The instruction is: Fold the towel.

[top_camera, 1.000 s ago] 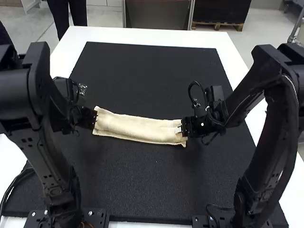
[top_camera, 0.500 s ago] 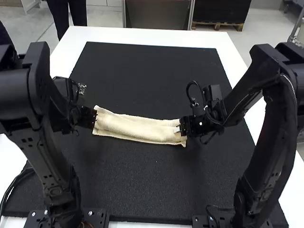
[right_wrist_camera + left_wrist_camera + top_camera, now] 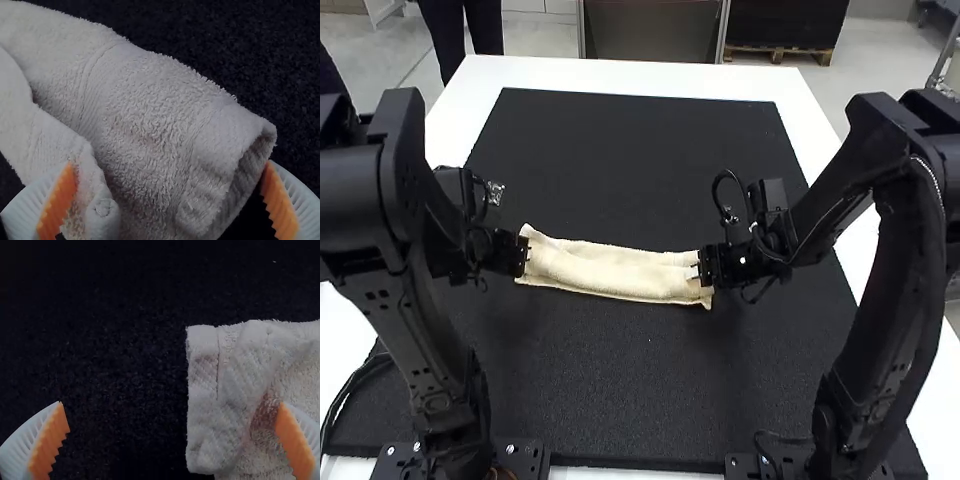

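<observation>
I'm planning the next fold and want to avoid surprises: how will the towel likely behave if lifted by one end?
The towel will probably droop, its soft folds suggesting floppiness. Its looped pile should resist slipping, though the loose layers may unfold.

Built in black with angular housings (image 3: 355,200) at frame left; fitted with looped cable (image 3: 715,190) right of centre, ribbed white fingers (image 3: 22,442), orange pads (image 3: 49,445).

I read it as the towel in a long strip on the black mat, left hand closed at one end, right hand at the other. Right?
Not quite: the left hand is open, its two fingers well apart in the left wrist view. The towel does lie in a long strip on the black mat, with the right hand at its other end.
</observation>
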Tool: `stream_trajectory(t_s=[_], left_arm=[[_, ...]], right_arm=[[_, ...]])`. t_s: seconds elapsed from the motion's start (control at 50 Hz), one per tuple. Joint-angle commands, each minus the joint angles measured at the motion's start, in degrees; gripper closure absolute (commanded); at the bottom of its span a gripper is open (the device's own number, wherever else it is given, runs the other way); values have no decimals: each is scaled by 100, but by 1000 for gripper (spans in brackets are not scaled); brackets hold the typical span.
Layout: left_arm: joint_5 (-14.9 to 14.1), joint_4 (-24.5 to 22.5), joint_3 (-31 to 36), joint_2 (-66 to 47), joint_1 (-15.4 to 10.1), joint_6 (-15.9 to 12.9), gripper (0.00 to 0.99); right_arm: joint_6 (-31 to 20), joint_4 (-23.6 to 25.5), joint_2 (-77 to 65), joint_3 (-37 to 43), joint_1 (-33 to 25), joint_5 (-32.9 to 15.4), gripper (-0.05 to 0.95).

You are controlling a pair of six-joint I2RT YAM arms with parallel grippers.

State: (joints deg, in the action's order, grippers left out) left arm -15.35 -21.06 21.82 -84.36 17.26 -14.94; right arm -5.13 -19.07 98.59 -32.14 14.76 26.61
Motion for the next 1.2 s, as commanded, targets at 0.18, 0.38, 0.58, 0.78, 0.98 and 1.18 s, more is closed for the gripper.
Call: stream_trajectory(t_s=[0.18, 0.38, 0.58, 0.78, 0.98, 1.18], left_arm=[[-539, 164, 279, 25, 50, 255, 28], [-521, 172, 366, 209, 155, 351, 28], [-565, 102, 472, 482, 533, 343, 28], [-741, 67, 569, 596, 814, 386, 28], [-741, -3, 542, 596, 929, 395, 28], [-732, -39, 516, 569, 981, 395, 28]], right_arm=[[20, -27, 91, -20, 106, 178, 48], [20, -27, 91, -20, 106, 178, 290], [-6, -27, 91, -12, 79, 178, 430], [38, -35, 99, -12, 53, 292, 682], [38, -35, 91, -20, 44, 310, 920], [99, -9, 12, -47, 44, 512, 920]])
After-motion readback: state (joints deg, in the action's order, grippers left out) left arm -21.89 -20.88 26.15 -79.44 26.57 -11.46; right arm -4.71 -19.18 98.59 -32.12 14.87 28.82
